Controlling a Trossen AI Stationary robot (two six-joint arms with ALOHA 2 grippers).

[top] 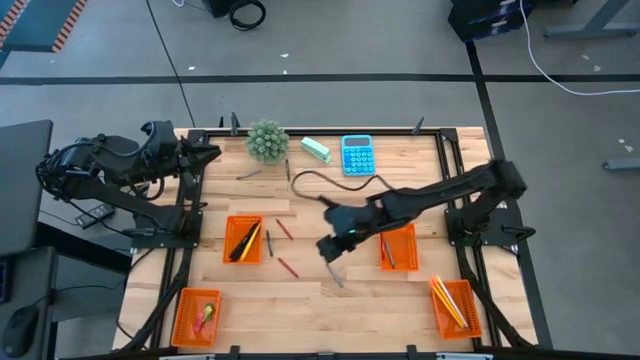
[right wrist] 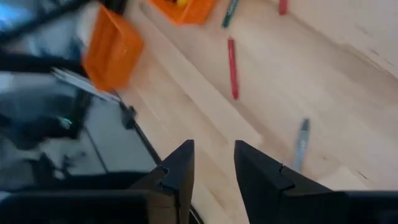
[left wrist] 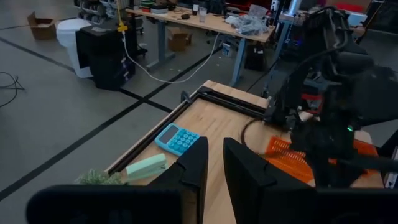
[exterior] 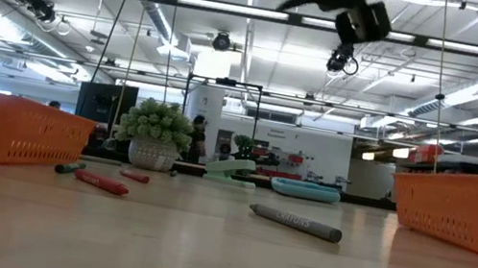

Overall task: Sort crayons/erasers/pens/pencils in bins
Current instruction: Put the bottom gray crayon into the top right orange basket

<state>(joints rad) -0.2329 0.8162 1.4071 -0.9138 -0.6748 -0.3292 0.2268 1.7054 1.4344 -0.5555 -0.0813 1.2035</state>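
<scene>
Sorting in progress: right arm over a loose grey stick

Your right gripper [top: 333, 250] hovers mid-table, fingers parted and empty; the grey stick [top: 335, 276] lies at its 6 o'clock, so descend and close. Your left gripper [left wrist: 213, 177] waits at 10 o'clock, empty, narrowly parted. The stick's lettering is unreadable.

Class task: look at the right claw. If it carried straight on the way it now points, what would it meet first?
Probably bare tabletop. The right claw points down at the wood; the grey crayon lies off to one side and the red crayon farther ahead. Depth is hard to judge.
</scene>
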